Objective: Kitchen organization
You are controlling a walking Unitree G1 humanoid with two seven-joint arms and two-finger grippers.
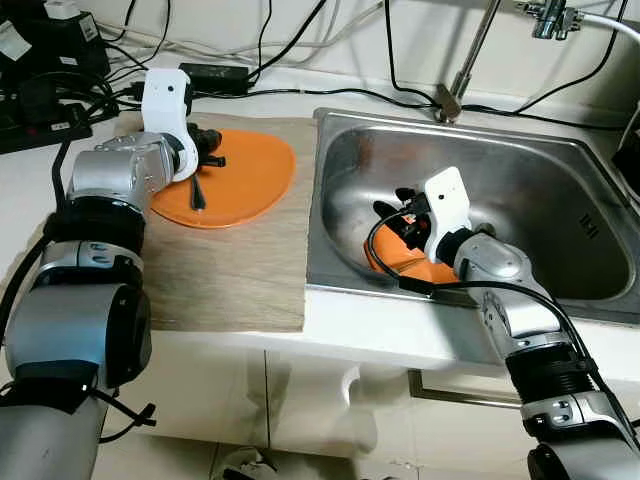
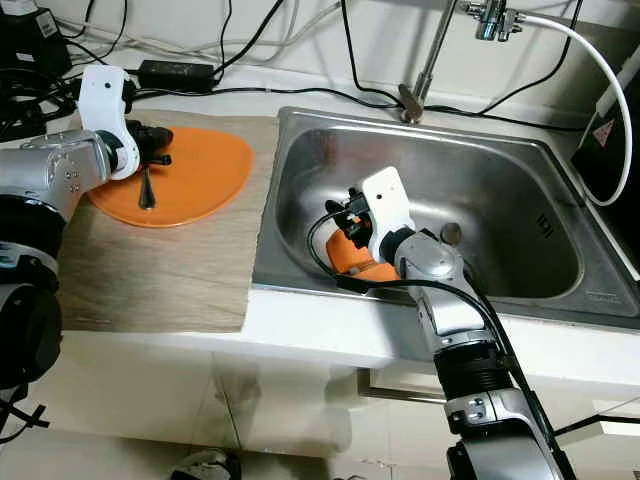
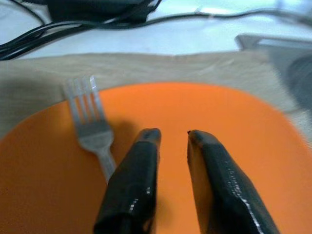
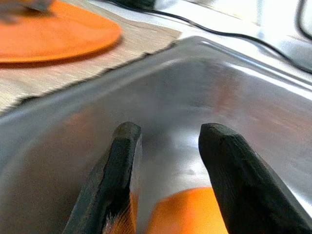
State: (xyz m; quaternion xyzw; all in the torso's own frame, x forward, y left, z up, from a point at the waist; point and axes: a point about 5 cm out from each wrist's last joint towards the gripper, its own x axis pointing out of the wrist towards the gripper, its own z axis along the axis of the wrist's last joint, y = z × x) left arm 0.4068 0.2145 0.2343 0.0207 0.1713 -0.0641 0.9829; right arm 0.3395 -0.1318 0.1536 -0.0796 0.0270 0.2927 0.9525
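White countertop (image 1: 400, 335) along the near edge, with stainless sink (image 1: 560, 190) set in on the right and wood-grain mat (image 1: 240, 260) laid flat on the left.

Nearest: right gripper (image 4: 168, 139) lowered into the sink's near-left corner, black fingers (image 4: 122, 161) apart with nothing between them, poised just above an orange object (image 4: 187, 214). Probably positioned for a pickup out of the basin, ahead of sorting. Object form: rounded, bright orange, matte, resting on the basin floor against the near wall; likely a small bowl or cup, exact type not determinable, partly hidden by the gripper.

Farther: left gripper (image 3: 170, 139) held over the orange plate (image 1: 250, 170) on the mat's far end. Fingers slightly apart, clamped on nothing, tips close above the plate surface. Metal fork (image 3: 90, 122) lying on the plate just beside the fingers, tines pointing away from the wrist. Likely set there as a collection point for tableware.

Farthest: faucet stem (image 1: 465, 60) behind the sink; black cables (image 1: 330, 90) and a power adapter (image 1: 215, 75) along the back wall.
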